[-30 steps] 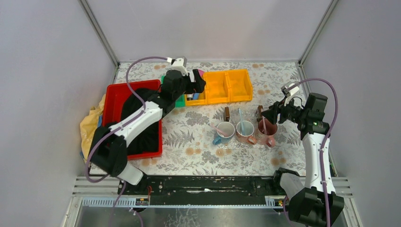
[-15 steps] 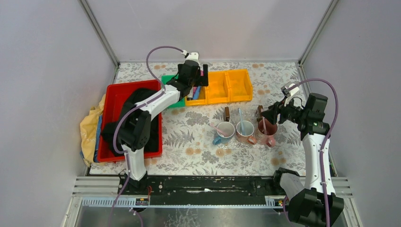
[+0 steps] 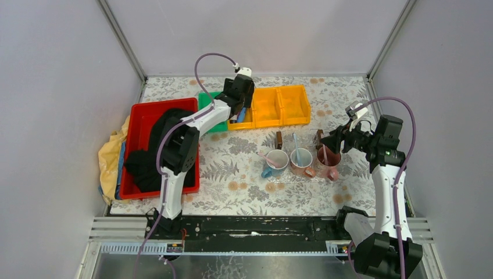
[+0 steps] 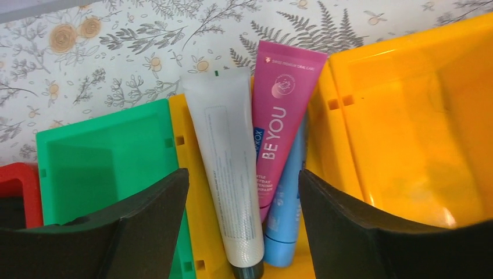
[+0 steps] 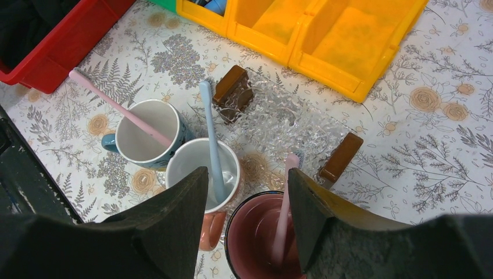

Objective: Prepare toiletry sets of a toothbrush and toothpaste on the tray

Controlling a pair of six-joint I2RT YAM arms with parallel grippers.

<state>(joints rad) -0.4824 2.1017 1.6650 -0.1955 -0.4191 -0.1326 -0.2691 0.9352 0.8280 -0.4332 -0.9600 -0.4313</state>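
Here, left end effector [image 4: 243,192] hangs spread over three toothpaste tubes [image 4: 279,128] in a yellow bin [image 4: 200,226]; right end effector [image 5: 247,197], spread too, over toothbrushes [image 5: 212,133] in mugs [image 5: 145,136].

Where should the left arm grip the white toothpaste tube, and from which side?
Probably the crimped far end of the white tube, from above: it sticks out past the yellow bin rim, while lower down the pink tube crowds its side.
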